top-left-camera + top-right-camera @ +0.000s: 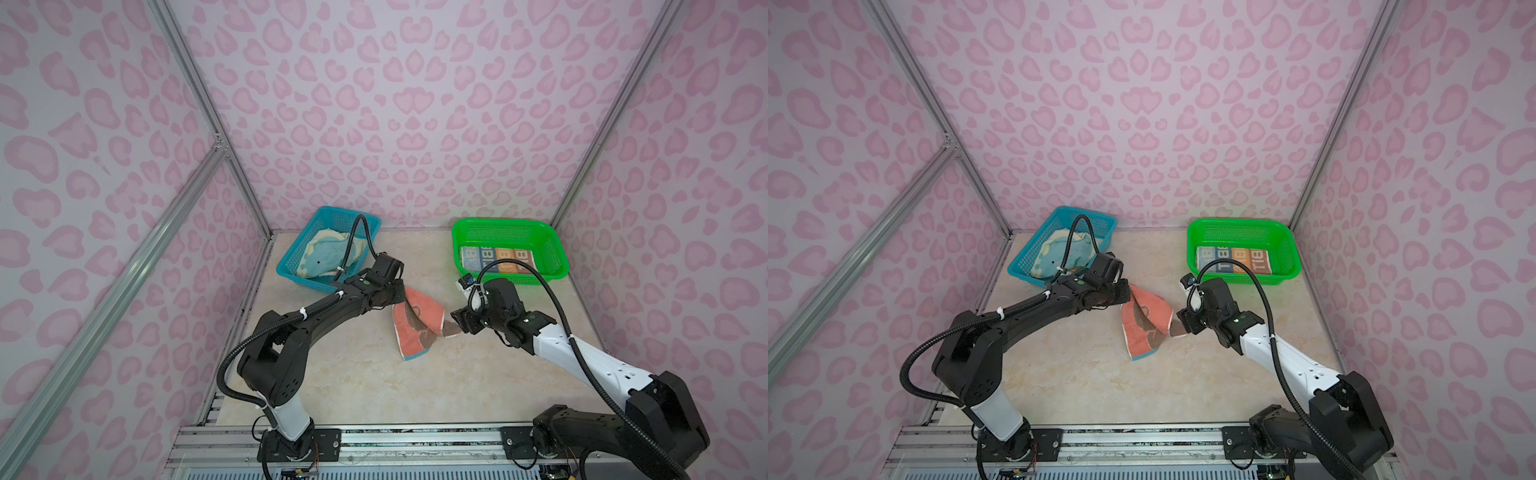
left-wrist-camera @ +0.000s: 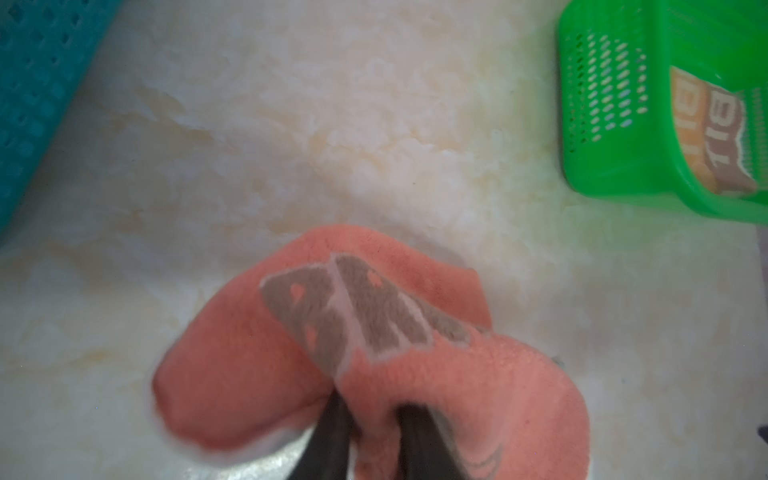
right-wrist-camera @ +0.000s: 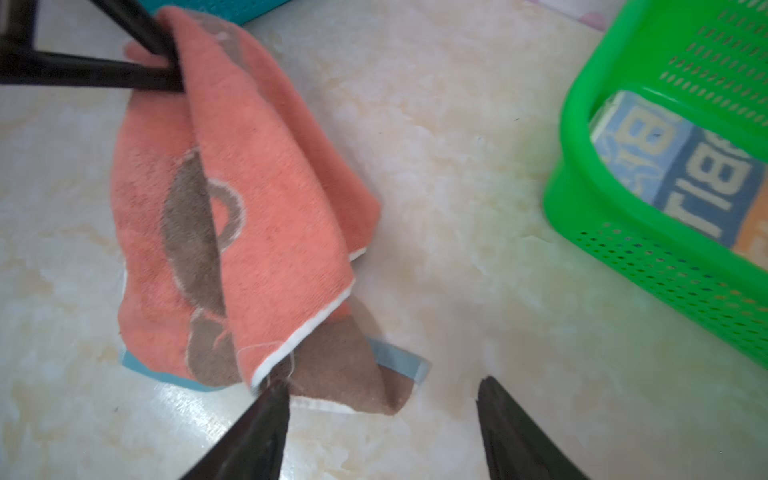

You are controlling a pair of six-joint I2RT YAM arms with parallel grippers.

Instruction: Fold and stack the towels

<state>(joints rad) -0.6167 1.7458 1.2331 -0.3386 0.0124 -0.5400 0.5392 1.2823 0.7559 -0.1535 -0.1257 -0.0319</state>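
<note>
Coral towel (image 1: 419,324) hangs crumpled over the desk's (image 1: 374,386) middle, its low end on the surface. Left tool (image 3: 174,64) is clamped on the upper corner, with cloth bunched between its fingers (image 2: 332,428). Right tool (image 3: 382,384) stands wide apart and empty, one fingertip (image 3: 278,395) touching the loose lower corner. The step looks like spreading the towel for folding. Next the right tool must close on that corner, then both pull flat.

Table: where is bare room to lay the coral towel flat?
Bare: the near table between the coral towel and the front rail; the back strip between blue basket and green basket. Crowded: the middle, around the towel, left gripper and right gripper.
</note>
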